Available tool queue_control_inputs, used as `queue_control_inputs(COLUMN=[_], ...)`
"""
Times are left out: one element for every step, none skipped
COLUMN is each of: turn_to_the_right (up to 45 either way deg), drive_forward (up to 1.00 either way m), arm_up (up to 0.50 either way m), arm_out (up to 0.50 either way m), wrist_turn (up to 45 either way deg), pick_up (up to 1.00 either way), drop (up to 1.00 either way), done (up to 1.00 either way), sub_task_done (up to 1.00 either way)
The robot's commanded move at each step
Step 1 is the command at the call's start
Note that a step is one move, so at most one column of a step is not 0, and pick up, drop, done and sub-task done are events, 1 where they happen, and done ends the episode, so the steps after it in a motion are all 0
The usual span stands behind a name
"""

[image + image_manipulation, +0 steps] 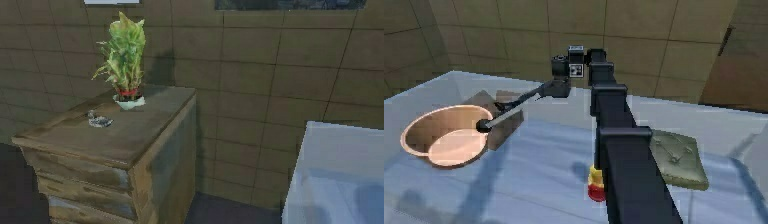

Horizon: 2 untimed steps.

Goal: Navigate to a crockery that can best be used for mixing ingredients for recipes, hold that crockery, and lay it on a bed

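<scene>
One small red and yellow thing (593,184) on the bed (534,195) is half hidden by the dark arm (624,150). The gripper (485,125) ends at the rim of the pink bowl (442,140), which lies on the bed. I cannot tell how its fingers are set or whether it holds anything. A brown shape (489,103) behind it is hard to name. A grey-green pillow (680,158) lies nearby. The forward view has a wooden surface (110,135) with a leafy plant (124,55) and a tiny grey blob (99,120).
</scene>
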Motion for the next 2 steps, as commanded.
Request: queue_control_inputs(turn_to_the_right=[0.0, 0.0], drive_forward=[0.0, 0.0], arm_up=[0.0, 0.0], arm_out=[0.0, 0.0], wrist_turn=[45.0, 39.0], pick_up=[0.0, 0.0], drop=[0.0, 0.0], done=[0.0, 0.0], sub_task_done=[0.0, 0.0])
